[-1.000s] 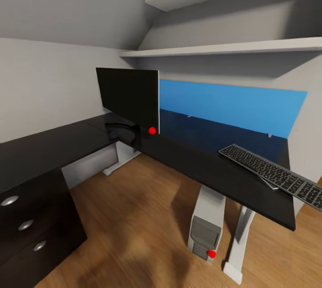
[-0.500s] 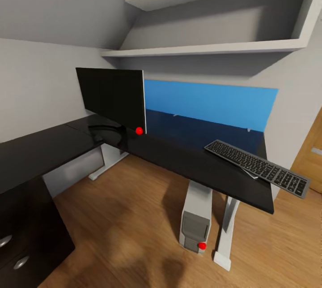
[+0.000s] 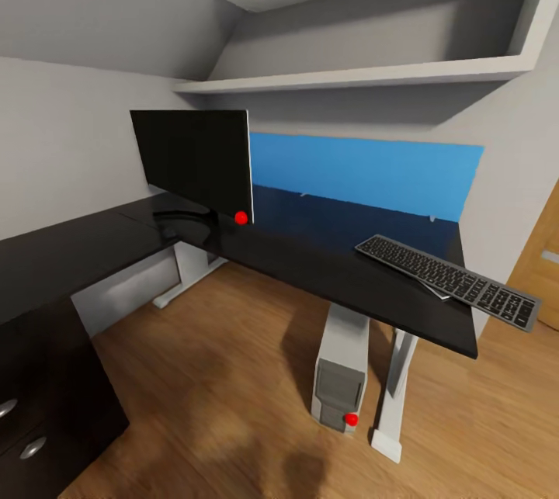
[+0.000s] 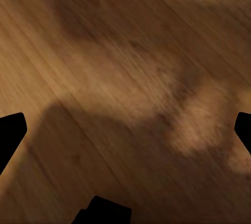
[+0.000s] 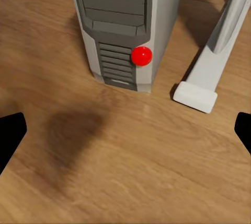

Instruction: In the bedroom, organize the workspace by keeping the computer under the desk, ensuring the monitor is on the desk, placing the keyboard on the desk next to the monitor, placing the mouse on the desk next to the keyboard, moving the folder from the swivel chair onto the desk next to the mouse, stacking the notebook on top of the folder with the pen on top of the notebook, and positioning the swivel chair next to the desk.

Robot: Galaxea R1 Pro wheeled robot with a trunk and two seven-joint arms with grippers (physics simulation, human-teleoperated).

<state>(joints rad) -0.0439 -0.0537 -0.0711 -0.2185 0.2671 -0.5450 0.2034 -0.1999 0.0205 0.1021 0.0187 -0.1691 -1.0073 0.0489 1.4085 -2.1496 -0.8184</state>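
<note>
The large black L-shaped bench [image 3: 310,258] is seen from the head camera, running from about 8 o'clock to 3 o'clock across the picture. The wide flat monitor with black front [image 3: 194,161] is stood upright on it near the corner, at roughly 10 o'clock, a small red dot at its lower corner. The long slim dark grey keyboard [image 3: 446,280] is laid at 3 o'clock, its outer end reaching past the bench edge. Something thin and pale is tucked beneath it, too little exposed to be identified. A bright blue panel [image 3: 365,171] is fixed along the wall behind, under two white shelves [image 3: 365,76].

The grey tower computer with a red button [image 5: 123,25] is shown close up by the right wrist camera, standing on the wooden floor [image 4: 125,78] beside a white bench foot [image 5: 196,96]; from the head camera it is seen under the bench. Bare shadowed floor is given by the left wrist camera.

In both wrist views dark finger tips are caught at opposite edges, spread wide, with nothing held between them.
</note>
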